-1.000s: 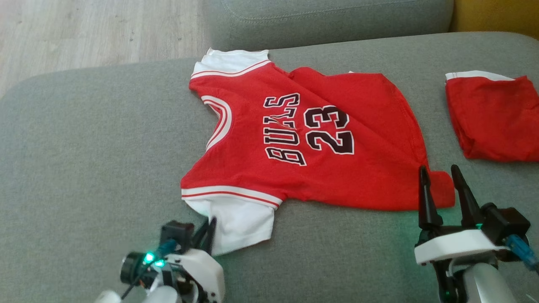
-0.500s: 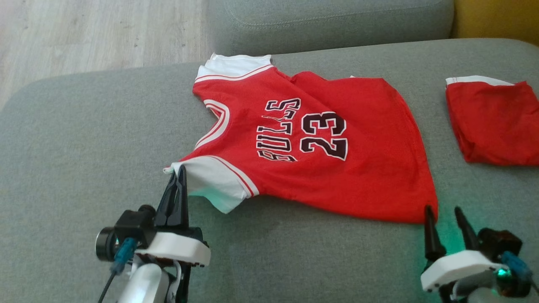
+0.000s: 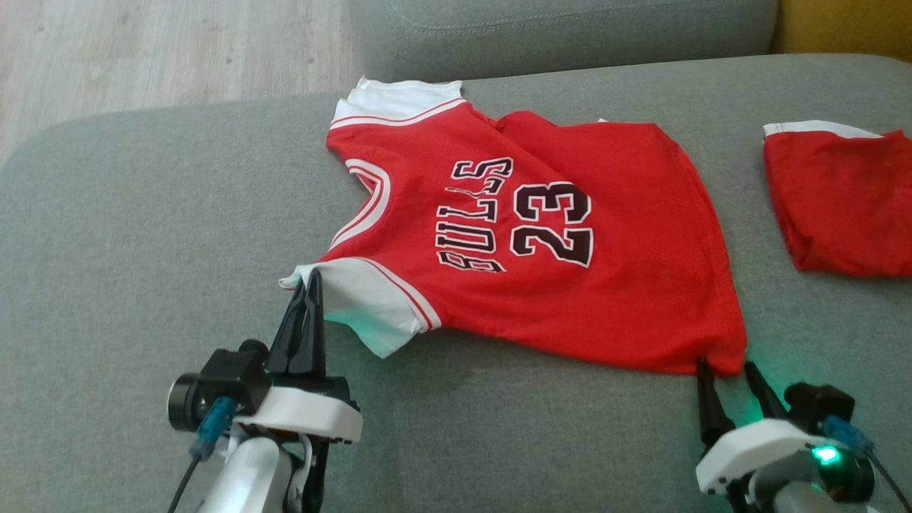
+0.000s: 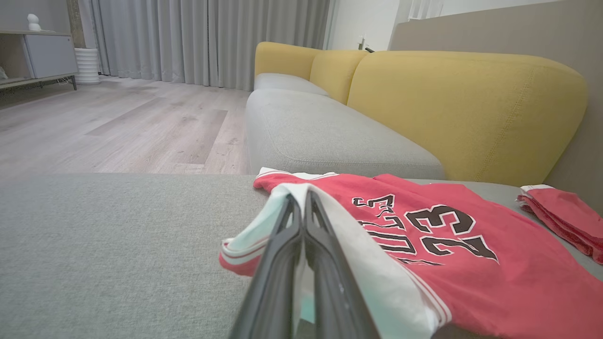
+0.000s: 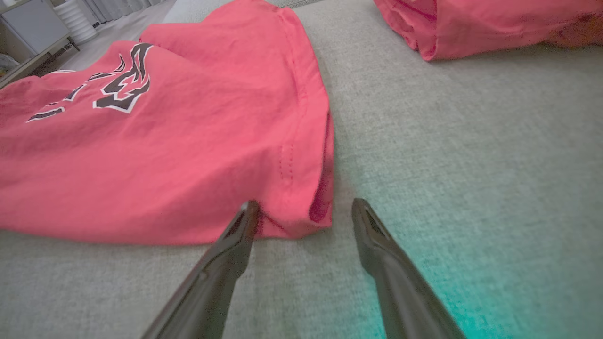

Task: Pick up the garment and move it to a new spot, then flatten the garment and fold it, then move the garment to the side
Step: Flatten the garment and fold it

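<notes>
On the sofa (image 3: 142,235), my left hand (image 3: 311,281) grips the jersey (image 3: 541,299) sleeve (image 3: 363,299); my right hand (image 3: 725,368), open and empty, faces its hem corner (image 5: 311,207) ahead.

A grey sofa cushion (image 3: 142,214) spans the frame in the head view. A red jersey (image 3: 627,285) marked BULLS 23 lies spread across its centre, collar toward the left. A second red garment (image 3: 841,206), folded, lies at the right edge, apart from the first.

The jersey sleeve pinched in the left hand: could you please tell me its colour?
The sleeve is white, bordered by a thin red stripe; clearest in the head view.
</notes>
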